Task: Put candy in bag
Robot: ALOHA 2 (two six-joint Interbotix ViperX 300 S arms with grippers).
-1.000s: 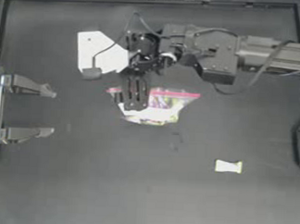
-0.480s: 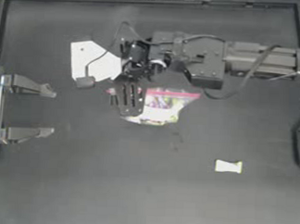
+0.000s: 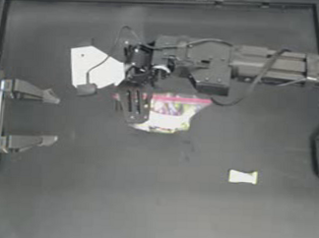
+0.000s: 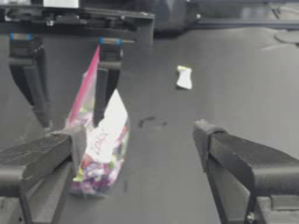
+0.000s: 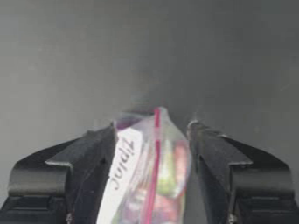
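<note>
Right gripper (image 3: 133, 104) straddled bag (image 3: 169, 111), jaws part-open around pink strip, probably lining up grab. Left gripper (image 3: 49, 118) parked wide open, empty. Candy (image 3: 242, 177) well apart.
</note>
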